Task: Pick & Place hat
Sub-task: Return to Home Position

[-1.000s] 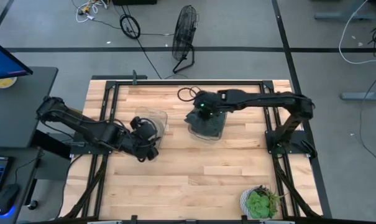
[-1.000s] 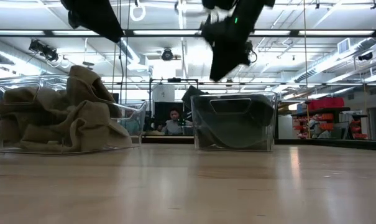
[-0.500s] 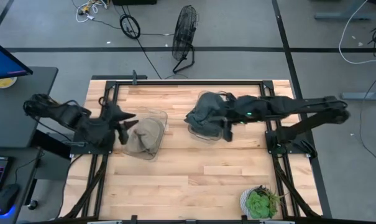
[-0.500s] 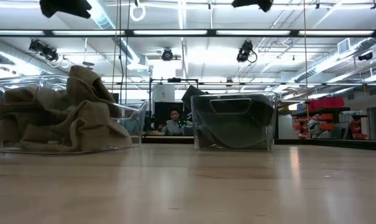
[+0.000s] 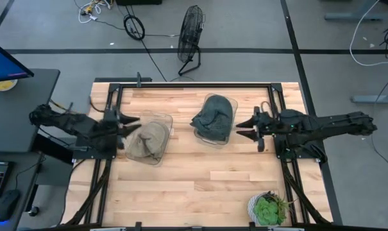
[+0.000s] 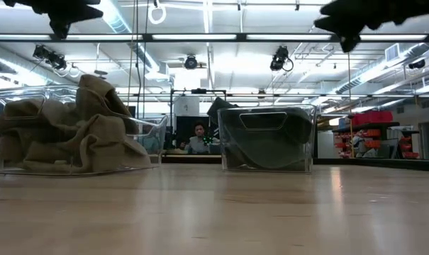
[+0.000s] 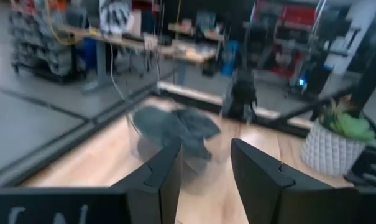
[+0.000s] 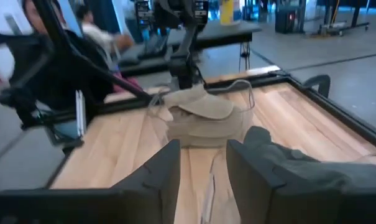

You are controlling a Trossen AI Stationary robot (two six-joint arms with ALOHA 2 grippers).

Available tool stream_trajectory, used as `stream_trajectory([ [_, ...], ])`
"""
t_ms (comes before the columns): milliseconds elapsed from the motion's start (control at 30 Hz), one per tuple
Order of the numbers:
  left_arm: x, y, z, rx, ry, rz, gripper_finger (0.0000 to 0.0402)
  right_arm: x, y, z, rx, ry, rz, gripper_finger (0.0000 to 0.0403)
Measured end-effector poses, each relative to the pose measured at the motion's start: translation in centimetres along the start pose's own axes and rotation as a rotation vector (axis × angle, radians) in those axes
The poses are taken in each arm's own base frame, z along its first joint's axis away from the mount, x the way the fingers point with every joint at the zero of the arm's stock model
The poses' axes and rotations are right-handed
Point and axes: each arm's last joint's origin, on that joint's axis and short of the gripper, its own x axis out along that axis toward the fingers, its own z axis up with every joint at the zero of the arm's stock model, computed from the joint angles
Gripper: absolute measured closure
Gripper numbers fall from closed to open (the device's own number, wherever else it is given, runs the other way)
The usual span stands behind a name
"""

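Note:
A tan hat (image 5: pixel 149 140) lies crumpled in a clear bin (image 5: pixel 163 119) on the table's left half; it also shows in the low view (image 6: pixel 65 134) and the right wrist view (image 8: pixel 203 117). A dark grey hat (image 5: pixel 215 117) fills a second clear bin (image 6: pixel 267 138) at the table's middle and reaches over its left rim. My left gripper (image 5: pixel 131 126) hovers open at the tan hat's left. My right gripper (image 5: pixel 247 128) hovers open to the right of the dark hat. In the left wrist view my left gripper (image 7: pixel 204 180) points at the dark hat (image 7: pixel 175 127).
A potted plant (image 5: pixel 269 207) in a white pot stands near the table's near right corner. Bare wood lies between the bins and the near edge. A floor fan (image 5: pixel 192 35) stands beyond the far edge. A person (image 6: pixel 198 139) sits in the room behind.
My right gripper has risen from over the dark hat's bin and drawn back toward the table's right edge. My left gripper has lifted off the tan hat's bin and pulled back toward the left edge, uncovering the tan hat. Both hats stay in their bins.

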Motion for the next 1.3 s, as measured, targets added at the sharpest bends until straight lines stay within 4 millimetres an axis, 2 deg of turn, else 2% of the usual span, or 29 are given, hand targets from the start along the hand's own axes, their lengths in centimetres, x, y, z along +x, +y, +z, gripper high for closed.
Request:
stream_trajectory([
  [100,-1.0,1.0,-0.2,0.024,-0.052,0.002,0.026,-1.3,-0.4,-1.7,0.001,-0.041,0.007,0.0268],
  [300,-1.1,1.9,-3.3,-0.001,-0.103,-0.015,0.026,-3.3,-0.9,-3.8,0.015,-0.149,0.027,0.0268],
  [500,-0.8,2.4,-5.9,0.064,-0.112,-0.015,0.026,-4.2,-1.4,-5.7,0.018,-0.209,0.01,0.0268],
  [733,0.1,2.1,-8.2,0.112,-0.171,-0.066,0.026,-4.2,-1.8,-7.8,0.019,-0.225,0.012,0.0268],
  [1067,1.2,2.2,-10.9,0.157,-0.159,-0.148,0.026,-3.7,-2.1,-9.8,0.044,-0.196,0.008,0.0268],
  [1300,1.5,2.5,-11.1,0.198,-0.154,-0.143,0.026,-3.5,-2.2,-10.1,0.016,-0.185,0.009,0.0268],
])
